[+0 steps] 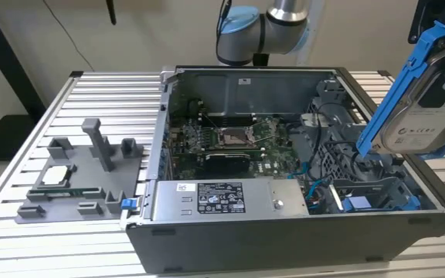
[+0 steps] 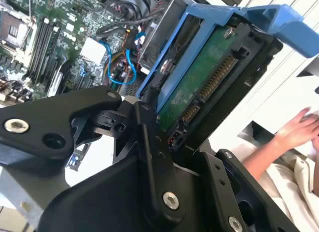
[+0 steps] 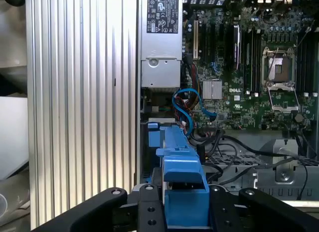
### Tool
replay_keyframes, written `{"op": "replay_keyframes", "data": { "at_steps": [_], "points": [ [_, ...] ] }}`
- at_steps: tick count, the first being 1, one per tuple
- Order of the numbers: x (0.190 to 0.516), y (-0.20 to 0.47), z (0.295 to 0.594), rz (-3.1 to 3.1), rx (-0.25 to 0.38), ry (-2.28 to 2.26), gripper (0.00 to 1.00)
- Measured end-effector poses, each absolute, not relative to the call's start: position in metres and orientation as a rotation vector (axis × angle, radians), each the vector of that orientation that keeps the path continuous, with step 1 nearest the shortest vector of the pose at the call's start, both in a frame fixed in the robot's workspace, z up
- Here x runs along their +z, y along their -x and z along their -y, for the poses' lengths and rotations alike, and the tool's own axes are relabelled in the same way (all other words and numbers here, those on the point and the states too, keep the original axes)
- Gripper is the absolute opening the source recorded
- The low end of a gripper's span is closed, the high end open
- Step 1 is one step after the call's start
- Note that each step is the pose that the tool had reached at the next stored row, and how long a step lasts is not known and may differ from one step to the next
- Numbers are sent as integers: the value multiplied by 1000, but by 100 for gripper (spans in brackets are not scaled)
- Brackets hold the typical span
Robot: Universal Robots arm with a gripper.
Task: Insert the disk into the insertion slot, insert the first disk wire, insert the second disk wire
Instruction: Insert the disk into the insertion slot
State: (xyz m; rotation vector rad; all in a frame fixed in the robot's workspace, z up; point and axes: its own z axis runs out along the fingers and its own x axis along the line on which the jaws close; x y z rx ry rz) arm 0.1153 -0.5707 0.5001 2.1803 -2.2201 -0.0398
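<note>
The disk (image 1: 423, 113), a silver-grey drive with a white label in a blue carrier frame, hangs tilted above the open computer case at the exterior view's right. My gripper (image 2: 162, 134) is shut on it. In the second wrist view its black fingers (image 2: 149, 142) clamp the carrier's edge beside the green circuit board and connector. The blue carrier (image 3: 182, 192) sits between the black gripper parts in the first wrist view. The insertion slot (image 1: 377, 184) lies in the grey drive cage below the disk. Blue wires (image 3: 187, 105) curl beside the cage.
A silver labelled power-supply box (image 1: 222, 200) fills the case's front, with the motherboard (image 1: 230, 139) behind it. Another blue-framed drive (image 1: 361, 204) sits low in the cage. A grey fixture tray (image 1: 83, 174) lies on the slatted table. A person's hand (image 2: 299, 129) is near the case.
</note>
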Motion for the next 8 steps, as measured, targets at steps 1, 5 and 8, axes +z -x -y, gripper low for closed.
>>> {"op": "replay_keyframes", "data": {
  "at_steps": [1,5,8],
  "points": [
    [500,-115,571,2220,-40,-2180,0],
    [500,-115,571,2220,-40,-2180,0],
    [497,-115,571,2220,-40,-2180,0]
  ]
}}
